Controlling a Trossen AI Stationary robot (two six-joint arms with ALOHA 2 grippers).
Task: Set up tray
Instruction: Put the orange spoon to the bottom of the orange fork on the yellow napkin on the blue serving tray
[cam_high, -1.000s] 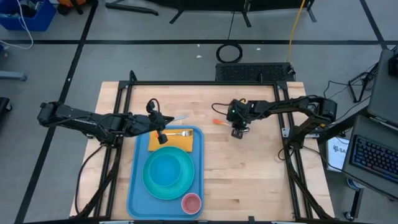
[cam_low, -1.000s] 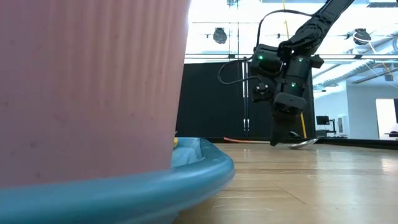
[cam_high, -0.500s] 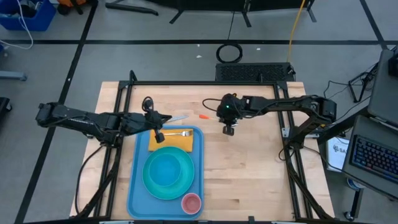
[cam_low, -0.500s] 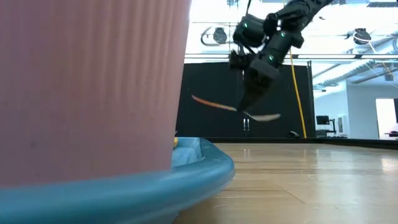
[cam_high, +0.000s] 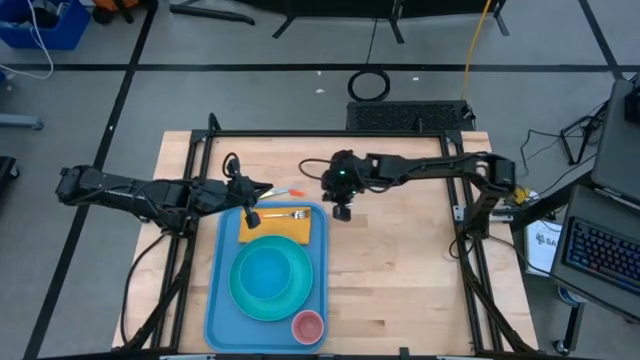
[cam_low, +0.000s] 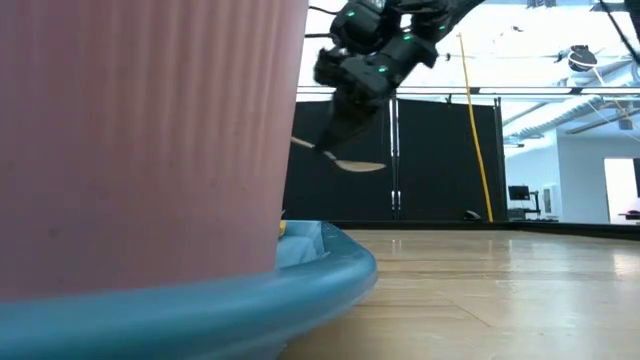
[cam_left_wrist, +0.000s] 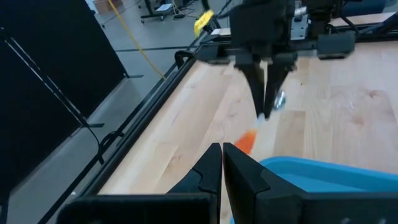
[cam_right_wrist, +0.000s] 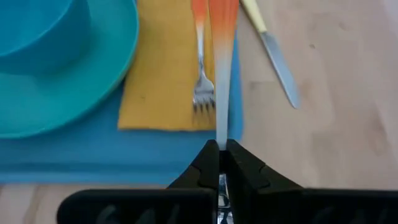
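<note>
While the large flat light-blue plastic tray (cam_high: 222, 300) lies left of centre on the wooden table (cam_high: 400, 280), long axis running near to far, the right claw (cam_high: 341, 211) pinches an orange-handled spoon (cam_low: 345, 162) above its far right corner; the left claw (cam_high: 252, 216) is pressed together.

robotics lab: framed workbench (cam_high: 400, 240), cabled floor.

Grey floor (cam_high: 250, 85) crossed by dark tape lines surrounds my wooden table (cam_high: 400, 280) — black curtain (cam_low: 440, 160) far behind, bright ceiling lights above.

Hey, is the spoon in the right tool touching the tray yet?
Apart. The low view shows the spoon held in the right tool, hanging in the air well above the tray.
</note>
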